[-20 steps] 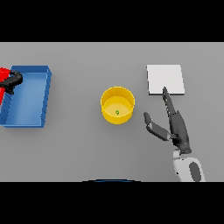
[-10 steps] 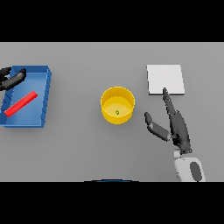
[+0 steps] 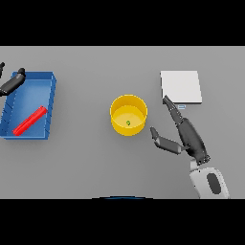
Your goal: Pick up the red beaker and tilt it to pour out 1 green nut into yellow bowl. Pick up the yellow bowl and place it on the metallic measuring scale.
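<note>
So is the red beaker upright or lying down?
Lying down: the red beaker rests on its side, diagonally across the blue tray's floor.

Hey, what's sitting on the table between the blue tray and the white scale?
In the head view, the yellow bowl sits between the blue tray and the scale, with a green nut inside it.

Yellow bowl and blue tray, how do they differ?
The yellow bowl is round and stands mid-table; the blue tray is rectangular and sits at the table's left. The bowl holds a small green nut; the tray holds the red beaker, lying on its side. Both are open-topped containers.
</note>
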`<state>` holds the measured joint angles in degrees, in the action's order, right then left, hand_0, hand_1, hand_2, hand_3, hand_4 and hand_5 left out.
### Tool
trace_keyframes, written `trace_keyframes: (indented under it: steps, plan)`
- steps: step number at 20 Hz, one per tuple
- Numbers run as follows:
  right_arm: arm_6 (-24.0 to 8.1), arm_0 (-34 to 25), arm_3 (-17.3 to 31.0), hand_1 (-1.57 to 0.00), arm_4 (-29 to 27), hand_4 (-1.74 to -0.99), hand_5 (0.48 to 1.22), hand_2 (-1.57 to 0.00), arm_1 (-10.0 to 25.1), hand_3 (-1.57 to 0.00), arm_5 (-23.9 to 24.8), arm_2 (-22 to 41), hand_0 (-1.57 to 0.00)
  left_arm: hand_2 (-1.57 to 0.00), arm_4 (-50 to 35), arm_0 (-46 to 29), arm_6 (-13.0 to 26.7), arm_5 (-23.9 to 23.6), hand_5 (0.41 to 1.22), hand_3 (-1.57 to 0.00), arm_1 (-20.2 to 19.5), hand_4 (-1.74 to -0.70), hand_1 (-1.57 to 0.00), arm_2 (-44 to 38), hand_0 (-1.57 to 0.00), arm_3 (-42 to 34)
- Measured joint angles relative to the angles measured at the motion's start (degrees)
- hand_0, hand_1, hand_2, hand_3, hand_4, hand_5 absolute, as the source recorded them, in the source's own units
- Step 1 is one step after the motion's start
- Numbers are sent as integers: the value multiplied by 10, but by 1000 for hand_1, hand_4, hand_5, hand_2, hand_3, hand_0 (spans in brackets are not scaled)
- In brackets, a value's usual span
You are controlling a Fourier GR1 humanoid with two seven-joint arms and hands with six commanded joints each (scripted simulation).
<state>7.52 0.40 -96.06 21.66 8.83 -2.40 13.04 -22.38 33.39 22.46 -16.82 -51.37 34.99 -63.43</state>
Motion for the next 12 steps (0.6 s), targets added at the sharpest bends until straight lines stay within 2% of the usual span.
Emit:
trace_keyframes:
  steps: [2,4,9,12]
  plan:
    - [-29,-42,7,1,45,-1204,708,1,44,1,-31,19,1,-9,-6,-2,-7,-1,670,-7,2,-719,-9,-3,-11,-4]
    - [-37,-89,20,1,106,-1220,701,1,80,1,-59,58,1,-5,-10,-5,-20,-1,664,-4,9,-719,-6,-6,-6,0]
    - [-8,-196,59,1,216,-1223,705,1,133,1,-126,149,1,-1,-9,0,-12,1,676,-1,13,-712,-1,0,-1,-4]
    - [12,-249,95,1,244,-1211,704,1,146,1,-163,183,1,0,-16,-7,-14,2,682,0,10,-716,0,-3,0,-16]
